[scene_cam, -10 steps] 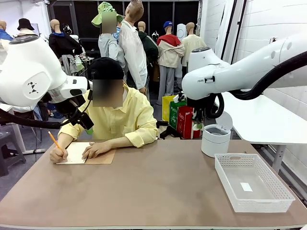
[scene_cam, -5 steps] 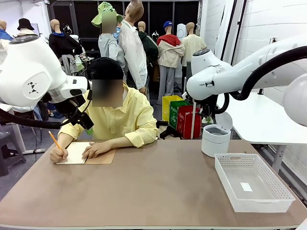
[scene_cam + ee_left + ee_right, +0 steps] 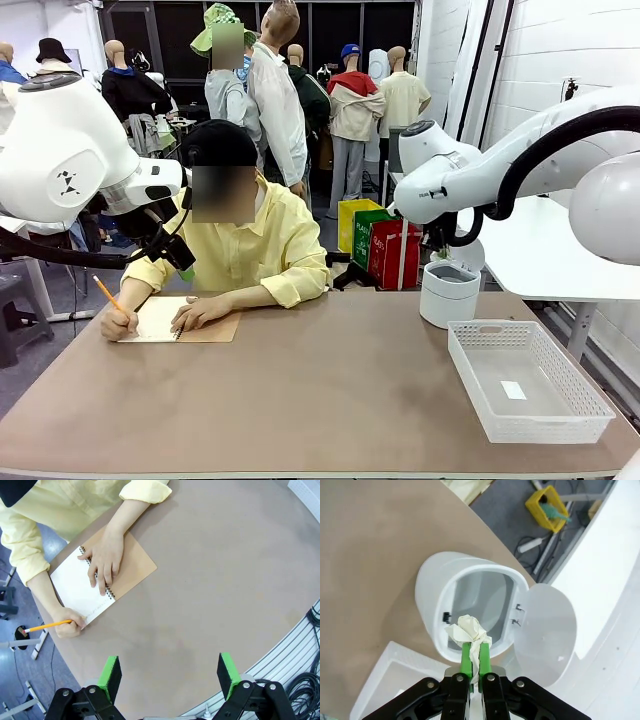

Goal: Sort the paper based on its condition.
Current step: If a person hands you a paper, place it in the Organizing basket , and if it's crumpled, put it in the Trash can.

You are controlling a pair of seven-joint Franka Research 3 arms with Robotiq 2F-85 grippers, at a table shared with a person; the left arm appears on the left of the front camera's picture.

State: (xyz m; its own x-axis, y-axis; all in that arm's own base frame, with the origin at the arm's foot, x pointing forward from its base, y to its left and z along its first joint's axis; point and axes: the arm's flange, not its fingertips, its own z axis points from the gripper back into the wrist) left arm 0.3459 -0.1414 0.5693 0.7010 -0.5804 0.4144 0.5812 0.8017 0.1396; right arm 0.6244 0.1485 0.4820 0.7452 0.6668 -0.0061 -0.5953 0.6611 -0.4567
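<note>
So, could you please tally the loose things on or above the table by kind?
Crumpled white paper ball: 1
Flat white paper piece: 1
Round white plastic bin with open lid: 1
White perforated plastic basket: 1
Tan-covered spiral notebook: 1
Yellow pencil: 1
Total: 6

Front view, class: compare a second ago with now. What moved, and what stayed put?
The white right arm swung slightly rightward and down over the round white lidded bin; its right gripper is shut on a crumpled white paper ball. The person's pencil hand edged left. Left arm, white plastic basket and tan-covered notebook stayed put.
</note>
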